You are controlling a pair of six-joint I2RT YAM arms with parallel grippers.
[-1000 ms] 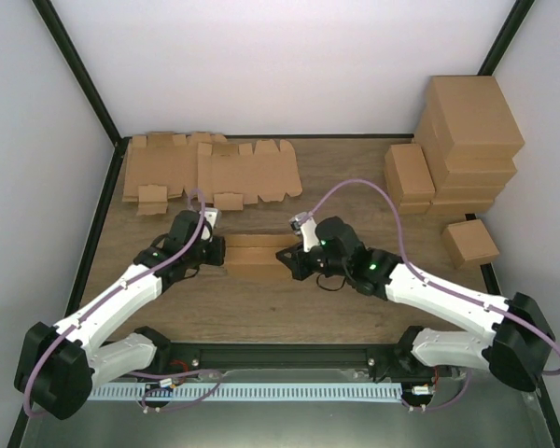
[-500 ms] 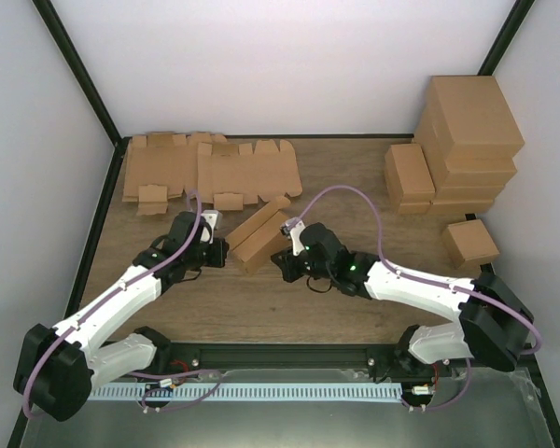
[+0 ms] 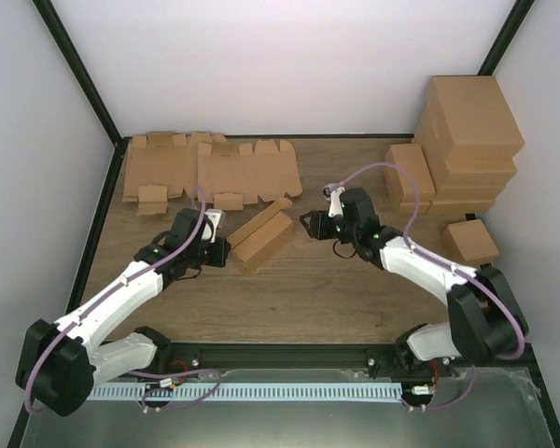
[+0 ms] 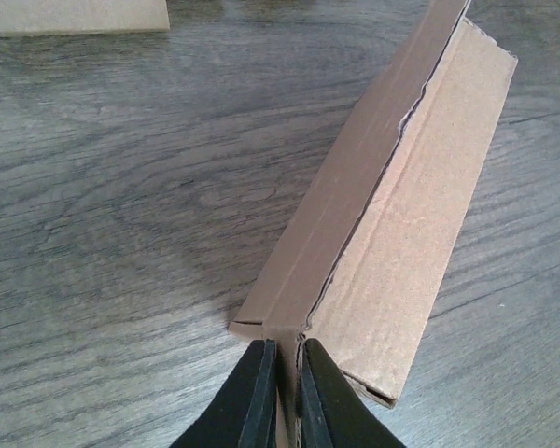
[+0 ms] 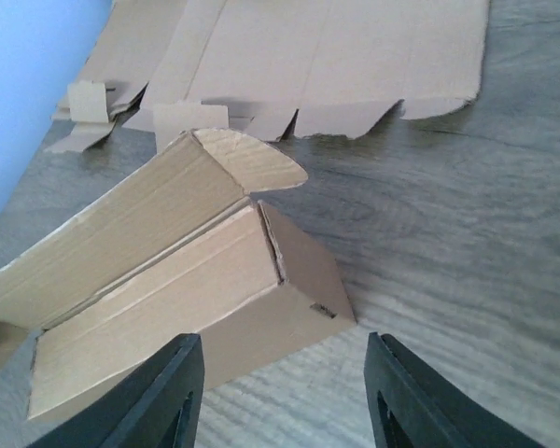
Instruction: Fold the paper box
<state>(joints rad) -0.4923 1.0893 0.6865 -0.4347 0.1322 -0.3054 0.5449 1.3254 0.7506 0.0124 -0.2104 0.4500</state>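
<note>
I am pinching my left gripper (image 4: 282, 353) almost shut on a thin flap at the near end of the plain brown, partly folded paper box (image 4: 401, 215). Its two black fingers (image 4: 252, 401) are pressing the cardboard edge between them. From there the oblong box is running away ahead of that gripper and slightly to its right, lying on the dark wood-grain table (image 3: 289, 289).

I am holding my right gripper (image 5: 282, 350) wide open with nothing in it. The box's other end, with a raised flap and a rounded tab, is sitting just ahead of its fingers. I cannot tell whether they are touching it.

Beyond the box, farther ahead of the right gripper, flat brown die-cut cardboard sheets (image 5: 336, 56) with tabbed edges are lying spread on the table. Well off to the right gripper's right, a small closed brown box (image 3: 469, 243) is resting near a stack of larger brown cartons (image 3: 467, 140) in the corner. Plain white walls (image 3: 289, 65) and black frame posts (image 3: 75, 70) are enclosing the table.
</note>
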